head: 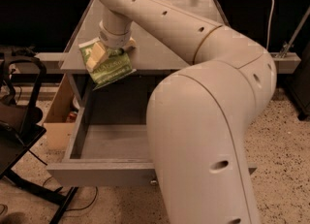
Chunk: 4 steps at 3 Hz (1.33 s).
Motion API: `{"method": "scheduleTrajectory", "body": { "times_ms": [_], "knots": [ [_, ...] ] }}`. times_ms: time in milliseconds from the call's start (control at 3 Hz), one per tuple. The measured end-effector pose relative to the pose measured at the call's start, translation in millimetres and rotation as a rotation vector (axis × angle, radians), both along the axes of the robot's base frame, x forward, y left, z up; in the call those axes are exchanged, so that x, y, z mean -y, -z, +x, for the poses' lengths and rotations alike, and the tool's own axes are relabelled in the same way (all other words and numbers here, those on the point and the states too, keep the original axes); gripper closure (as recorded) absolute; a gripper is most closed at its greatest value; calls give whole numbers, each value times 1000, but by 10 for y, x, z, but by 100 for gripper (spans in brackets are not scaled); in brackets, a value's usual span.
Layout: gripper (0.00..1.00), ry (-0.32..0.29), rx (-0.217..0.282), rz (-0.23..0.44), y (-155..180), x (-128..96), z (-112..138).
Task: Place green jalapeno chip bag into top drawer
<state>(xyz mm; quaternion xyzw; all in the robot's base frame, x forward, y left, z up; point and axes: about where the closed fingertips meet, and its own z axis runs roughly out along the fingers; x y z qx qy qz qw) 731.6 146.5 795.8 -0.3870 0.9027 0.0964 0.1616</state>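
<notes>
The green jalapeno chip bag (107,66) lies tilted in my gripper (100,56), which is closing on its upper part. One pale finger (95,57) lies across the bag's front. The bag rests on the front left edge of the grey cabinet top (160,43), above the back left of the top drawer (104,145). The drawer is pulled wide open and its grey inside shows nothing in it. Its front panel (97,174) faces the camera, with the small metal knob (153,182) just showing beside my arm. My arm hides the drawer's right half.
My big white arm (208,121) fills the right and centre of the view. An open cardboard box (60,116) with small items stands on the floor left of the drawer. A black chair (19,126) is at the far left. Speckled floor lies to the right.
</notes>
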Motion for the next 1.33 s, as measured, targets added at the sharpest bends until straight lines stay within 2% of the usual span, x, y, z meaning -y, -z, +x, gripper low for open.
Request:
{"method": "scheduleTrajectory", "body": {
  "times_ms": [333, 667, 1000, 1333],
  "knots": [
    [45, 0, 0, 0, 0, 0, 0],
    [76, 0, 0, 0, -25, 0, -4],
    [100, 0, 0, 0, -142, 0, -9],
    [100, 0, 0, 0, -230, 0, -9]
  ]
}}
